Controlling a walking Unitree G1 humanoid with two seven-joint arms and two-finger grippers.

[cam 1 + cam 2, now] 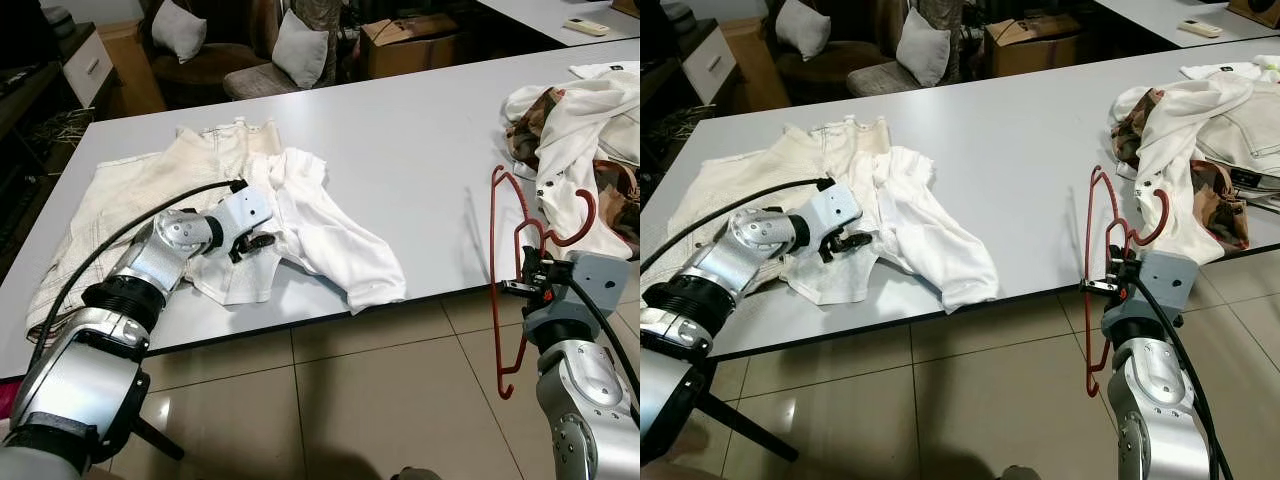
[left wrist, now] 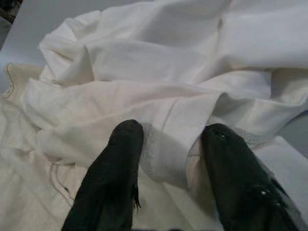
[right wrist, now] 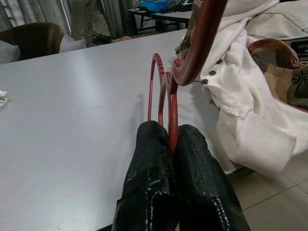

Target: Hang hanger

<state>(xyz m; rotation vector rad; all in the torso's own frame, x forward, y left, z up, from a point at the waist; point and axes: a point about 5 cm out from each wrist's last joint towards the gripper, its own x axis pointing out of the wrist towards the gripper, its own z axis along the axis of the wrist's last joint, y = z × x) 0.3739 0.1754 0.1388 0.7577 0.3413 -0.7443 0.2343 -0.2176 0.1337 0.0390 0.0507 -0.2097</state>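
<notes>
A red plastic hanger [image 1: 505,215] stands upright just off the table's front edge at the right, its hook [image 1: 585,220] pointing toward a clothes pile. My right gripper [image 1: 530,285] is shut on the hanger's frame by the base of its hook; the right wrist view has both fingers [image 3: 144,159] pressed on the red bar [image 3: 172,110]. A white shirt [image 1: 330,225] lies crumpled on the grey table [image 1: 400,130], partly over a cream garment [image 1: 130,190]. My left gripper [image 1: 258,243] rests on the shirt's near left part, open, with a fold of white fabric [image 2: 168,149] between its fingers [image 2: 122,159].
A heap of white and brown clothes [image 1: 590,120] covers the table's right end. Behind the table stand an armchair with cushions [image 1: 290,50] and a cardboard box [image 1: 410,40]. A second table with a remote [image 1: 585,27] is at the back right. Tiled floor lies below the front edge.
</notes>
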